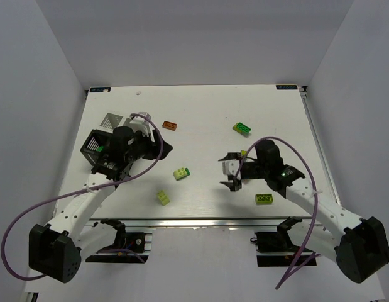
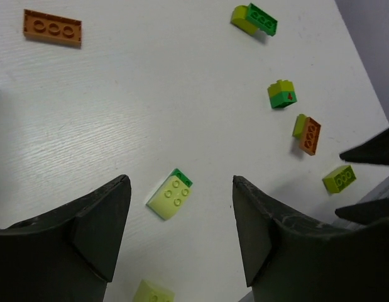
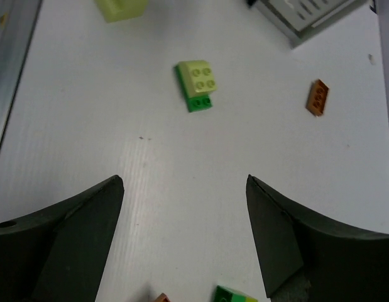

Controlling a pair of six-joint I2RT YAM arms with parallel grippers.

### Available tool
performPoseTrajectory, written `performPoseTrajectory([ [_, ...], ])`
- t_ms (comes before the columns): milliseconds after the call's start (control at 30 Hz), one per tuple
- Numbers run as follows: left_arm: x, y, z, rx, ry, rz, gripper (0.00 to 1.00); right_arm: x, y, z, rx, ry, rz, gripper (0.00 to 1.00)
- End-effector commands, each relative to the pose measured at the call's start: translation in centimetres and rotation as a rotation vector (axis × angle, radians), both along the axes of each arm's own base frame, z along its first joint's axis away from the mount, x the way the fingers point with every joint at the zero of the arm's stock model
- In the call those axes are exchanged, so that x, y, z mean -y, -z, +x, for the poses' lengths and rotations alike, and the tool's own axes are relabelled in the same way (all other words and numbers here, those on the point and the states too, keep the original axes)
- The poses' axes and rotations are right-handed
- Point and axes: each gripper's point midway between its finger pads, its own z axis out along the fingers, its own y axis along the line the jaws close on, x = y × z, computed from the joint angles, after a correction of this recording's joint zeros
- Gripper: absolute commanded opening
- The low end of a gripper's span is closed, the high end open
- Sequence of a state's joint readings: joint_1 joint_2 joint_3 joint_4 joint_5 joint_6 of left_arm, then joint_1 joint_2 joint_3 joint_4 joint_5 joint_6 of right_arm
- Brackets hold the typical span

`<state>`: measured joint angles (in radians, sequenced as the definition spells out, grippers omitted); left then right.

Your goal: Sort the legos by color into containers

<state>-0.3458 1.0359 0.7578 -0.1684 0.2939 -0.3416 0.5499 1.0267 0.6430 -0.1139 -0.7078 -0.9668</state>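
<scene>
My left gripper (image 1: 163,149) is open and empty, beside the black container (image 1: 93,148), which has something green inside, and the white container (image 1: 111,120). In its wrist view the gripper (image 2: 180,184) hovers over a lime-and-green brick (image 2: 169,196); that brick also shows in the top view (image 1: 181,172). My right gripper (image 1: 230,171) is open and empty over bare table (image 3: 185,181). Other legos lie loose: an orange plate (image 1: 171,126), a green-and-lime brick (image 1: 242,128), a lime brick (image 1: 163,197) and another lime brick (image 1: 264,199).
In the left wrist view a lime-green brick (image 2: 282,94) and a lime-and-orange piece (image 2: 307,133) lie close to my right gripper's fingers (image 2: 370,152). The table's front rail (image 1: 194,221) runs along the near edge. Grey walls enclose the table.
</scene>
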Motion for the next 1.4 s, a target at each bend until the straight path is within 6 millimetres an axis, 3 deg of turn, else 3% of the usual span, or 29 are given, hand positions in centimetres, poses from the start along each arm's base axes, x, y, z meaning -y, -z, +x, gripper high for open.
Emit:
performPoseTrajectory([
  [0,-1.1,-1.4,0.5,0.047,-0.064,0.034,0.75,-0.9,0.5,-3.2,0.179,-0.253,0.033,0.84],
  [167,-2.7,-3.5,0.3,0.125,-0.142,0.038,0.75,-2.5,2.7,-3.2,0.150,-0.305,-0.054,0.89],
  [233,-3.8,-4.5,0.3,0.165,-0.195,0.045,0.75,-3.1,4.0,-4.1,0.131,-0.366,-0.129,0.89],
  [333,-4.9,-5.4,0.2,0.198,-0.249,0.055,0.75,-5.5,4.4,-3.2,0.126,-0.396,-0.201,0.89],
  [367,-5.1,-5.2,0.2,0.195,-0.258,0.064,0.75,-6.1,5.8,-2.9,0.085,-0.397,-0.239,0.89],
  [400,-5.7,-5.7,0.2,0.210,-0.285,0.068,0.76,-7.5,4.6,-2.2,0.119,-0.399,-0.240,0.89],
  [433,-6.2,-6.1,0.2,0.225,-0.309,0.071,0.76,-8.3,4.8,-1.8,0.118,-0.397,-0.254,0.89],
  [467,-6.4,-6.1,0.1,0.228,-0.317,0.075,0.76,-9.1,6.2,-1.9,0.076,-0.407,-0.289,0.89],
  [500,-6.7,-6.2,0.1,0.234,-0.336,0.079,0.76,-10.4,5.1,-0.7,0.103,-0.391,-0.285,0.89],
  [567,-7.2,-6.7,0.0,0.250,-0.355,0.077,0.76,-11.7,7.0,-0.2,0.061,-0.377,-0.335,0.89],
  [600,-7.3,-6.8,0.0,0.253,-0.361,0.078,0.76,-12.9,6.2,0.7,0.076,-0.368,-0.325,0.89],
  [633,-7.5,-7.0,-0.1,0.259,-0.371,0.077,0.76,-13.4,7.6,0.8,0.052,-0.371,-0.351,0.89],
  [700,-7.5,-7.1,-0.1,0.263,-0.371,0.075,0.76,-14.8,7.6,1.6,0.056,-0.348,-0.357,0.87],
  [733,-7.5,-7.2,-0.2,0.269,-0.372,0.072,0.76,-15.1,8.8,1.7,0.036,-0.345,-0.380,0.86],
  [833,-7.5,-7.1,-0.2,0.267,-0.370,0.072,0.76,-16.6,9.7,2.8,0.025,-0.303,-0.398,0.82],
  [1067,-7.3,-7.1,-0.2,0.265,-0.361,0.070,0.76,-17.6,11.0,5.3,0.015,-0.186,-0.433,0.76],
  [1367,-7.2,-6.8,0.0,0.258,-0.355,0.075,0.76,-17.0,11.6,5.1,-0.015,-0.187,-0.459,0.67],
])
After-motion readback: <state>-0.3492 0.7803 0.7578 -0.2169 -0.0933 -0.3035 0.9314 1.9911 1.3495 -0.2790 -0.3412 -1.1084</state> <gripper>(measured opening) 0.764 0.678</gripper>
